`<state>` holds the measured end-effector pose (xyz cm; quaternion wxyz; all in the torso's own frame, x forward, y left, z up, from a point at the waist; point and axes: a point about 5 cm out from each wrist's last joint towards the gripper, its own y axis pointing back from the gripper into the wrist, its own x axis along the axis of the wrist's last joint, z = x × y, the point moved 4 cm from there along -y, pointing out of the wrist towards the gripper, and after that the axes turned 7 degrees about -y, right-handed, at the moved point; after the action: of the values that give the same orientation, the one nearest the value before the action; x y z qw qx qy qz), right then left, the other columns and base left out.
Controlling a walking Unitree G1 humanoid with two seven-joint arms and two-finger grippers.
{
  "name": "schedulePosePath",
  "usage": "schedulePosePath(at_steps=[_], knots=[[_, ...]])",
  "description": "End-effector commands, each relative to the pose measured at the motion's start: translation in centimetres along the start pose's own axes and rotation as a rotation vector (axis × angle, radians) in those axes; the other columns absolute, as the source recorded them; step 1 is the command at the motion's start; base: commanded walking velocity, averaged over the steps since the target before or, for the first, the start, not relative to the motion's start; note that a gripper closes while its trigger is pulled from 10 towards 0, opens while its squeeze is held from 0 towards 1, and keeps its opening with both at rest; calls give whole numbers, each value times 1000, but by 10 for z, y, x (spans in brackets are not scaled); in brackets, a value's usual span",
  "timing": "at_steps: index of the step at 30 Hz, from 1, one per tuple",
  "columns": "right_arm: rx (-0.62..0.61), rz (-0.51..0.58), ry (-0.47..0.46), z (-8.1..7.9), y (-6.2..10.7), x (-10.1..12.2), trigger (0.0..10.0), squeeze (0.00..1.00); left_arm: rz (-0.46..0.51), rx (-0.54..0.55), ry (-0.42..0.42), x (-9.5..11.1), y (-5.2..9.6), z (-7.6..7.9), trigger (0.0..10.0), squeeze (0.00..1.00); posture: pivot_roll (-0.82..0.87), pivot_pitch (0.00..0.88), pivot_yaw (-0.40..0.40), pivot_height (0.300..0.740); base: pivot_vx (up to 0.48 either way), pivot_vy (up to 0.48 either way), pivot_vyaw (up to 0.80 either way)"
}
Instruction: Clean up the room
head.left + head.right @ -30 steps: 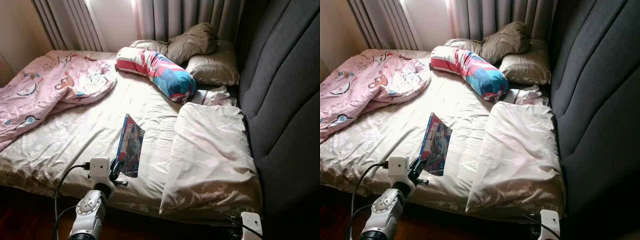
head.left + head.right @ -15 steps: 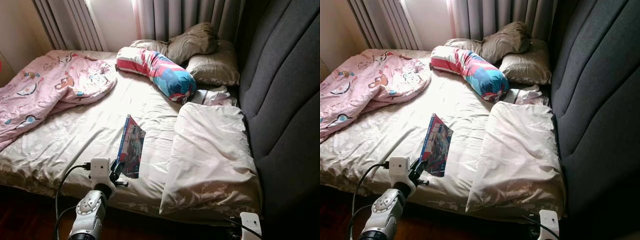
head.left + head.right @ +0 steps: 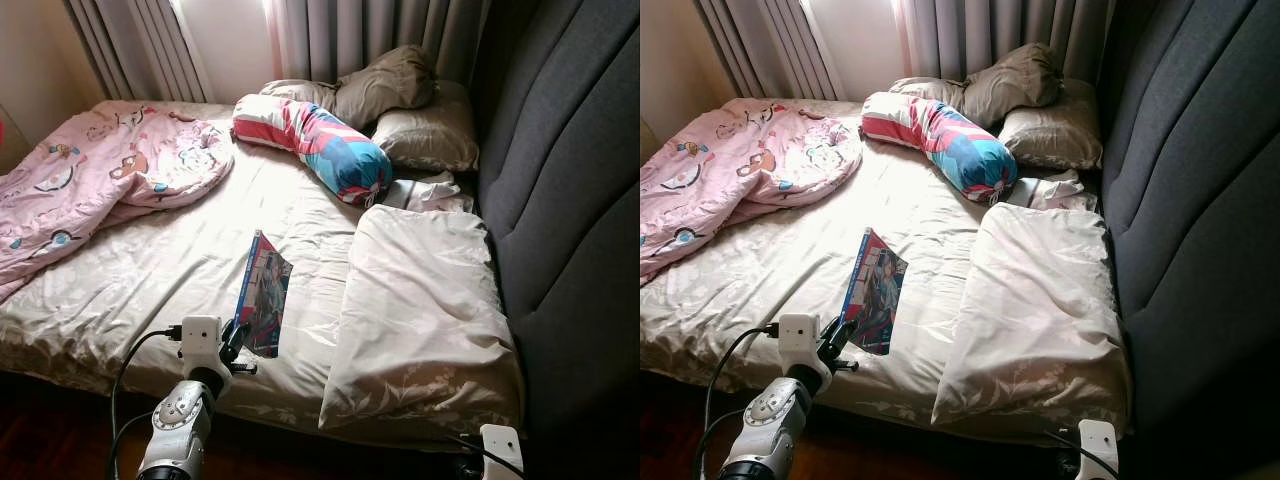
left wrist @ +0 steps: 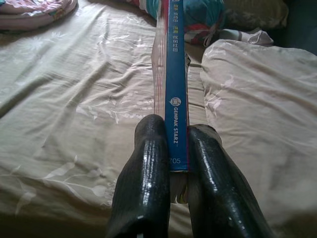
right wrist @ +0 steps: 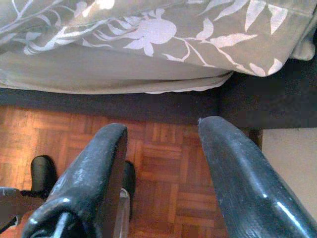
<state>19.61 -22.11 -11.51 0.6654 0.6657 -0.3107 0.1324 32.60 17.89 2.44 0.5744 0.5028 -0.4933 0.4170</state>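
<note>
My left claw is clamped on the near end of the comic book, pinching its blue spine so the book stands on edge above the bed sheet, which I judge is meant to get it clear of the soft fabric. It sits near the side edge, between the pink quilt and the white pillow. My right claw hangs spread wide and empty over the wooden floor beside the bed.
</note>
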Motion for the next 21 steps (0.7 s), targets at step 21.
schedulePosePath(at_steps=[21], knots=[[10,-2,-13,-2,0,1,10000,0,65,-23,6,17,-4,1,10000,0,-74,2,30,740,244,0,0]])
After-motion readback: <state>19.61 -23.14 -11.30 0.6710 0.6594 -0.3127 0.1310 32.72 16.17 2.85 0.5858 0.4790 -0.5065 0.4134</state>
